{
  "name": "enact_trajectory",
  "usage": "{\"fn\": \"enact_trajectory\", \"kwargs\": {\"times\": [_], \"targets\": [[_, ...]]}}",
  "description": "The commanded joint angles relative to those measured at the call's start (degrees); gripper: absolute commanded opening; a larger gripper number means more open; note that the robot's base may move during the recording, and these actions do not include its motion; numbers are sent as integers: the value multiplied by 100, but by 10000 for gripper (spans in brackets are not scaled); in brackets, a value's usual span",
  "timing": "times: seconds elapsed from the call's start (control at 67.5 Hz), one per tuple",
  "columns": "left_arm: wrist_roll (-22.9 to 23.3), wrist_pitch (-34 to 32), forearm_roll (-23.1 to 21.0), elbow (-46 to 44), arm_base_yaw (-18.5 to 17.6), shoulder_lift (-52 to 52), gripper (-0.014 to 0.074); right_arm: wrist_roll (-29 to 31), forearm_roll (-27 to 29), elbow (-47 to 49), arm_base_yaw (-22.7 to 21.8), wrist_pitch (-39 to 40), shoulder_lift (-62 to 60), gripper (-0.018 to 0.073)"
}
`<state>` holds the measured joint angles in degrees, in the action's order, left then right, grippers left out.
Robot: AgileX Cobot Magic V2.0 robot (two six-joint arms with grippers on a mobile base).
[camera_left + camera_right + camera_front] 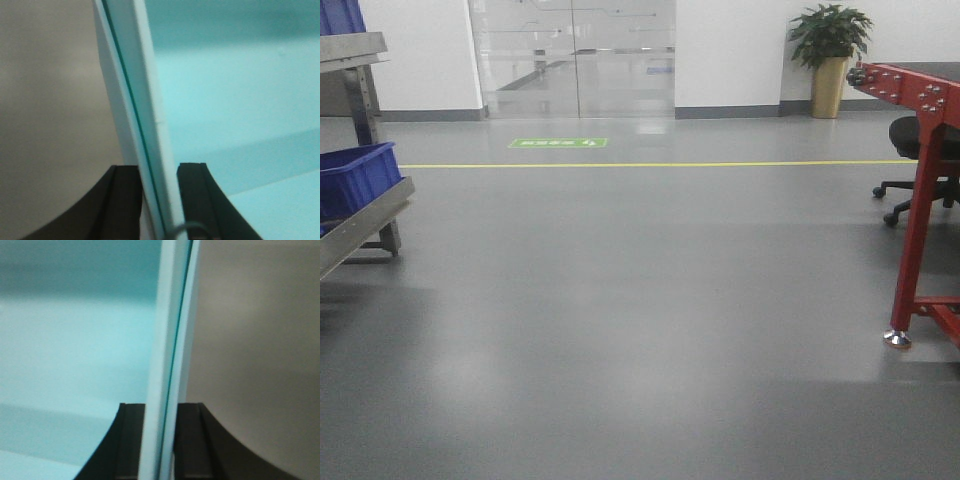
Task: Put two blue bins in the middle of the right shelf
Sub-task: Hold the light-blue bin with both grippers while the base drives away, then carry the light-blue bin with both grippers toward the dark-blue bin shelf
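Gray polished floor (640, 330) runs to glass doors (575, 55) at 12 o'clock, with a potted plant (830, 50) at 1 o'clock. A red steel frame (920, 200) is cut off by the edge at 3 o'clock.

The left jaws are closed tight on a pale blue bin wall (132, 75). One black finger (125, 200) presses its outer face and the other its inner face. The right jaws clamp a bin wall (172, 315) the same way, with a black finger (131, 440) on the inner side. I cannot tell whether both walls belong to one bin.

Both wrist views are blurred and washed out, showing only wall, rim and a stretch of bin interior. Each wrist looks straight along its upright wall, but the arms themselves are out of frame.

At 9 o'clock a metal shelf (365, 225) carries a blue bin (355, 178), partly cropped. The corner of a second bin (340, 15) shows at 10 o'clock.
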<state>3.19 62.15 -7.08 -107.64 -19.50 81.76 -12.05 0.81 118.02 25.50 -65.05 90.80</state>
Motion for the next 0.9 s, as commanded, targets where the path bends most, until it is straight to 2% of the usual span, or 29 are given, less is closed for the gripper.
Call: {"fn": "enact_trajectory", "kwargs": {"times": [0.0, 0.459, 0.889], "targets": [[-136, -377, -331, -98, -63, -82, -111, 119, 82, 79, 26, 553, -77, -162], [-136, -796, -331, -98, -63, -82, -111, 119, 82, 79, 26, 553, -77, -162], [-136, -794, -321, -98, -63, -82, -111, 119, 82, 79, 26, 553, -77, -162]]}}
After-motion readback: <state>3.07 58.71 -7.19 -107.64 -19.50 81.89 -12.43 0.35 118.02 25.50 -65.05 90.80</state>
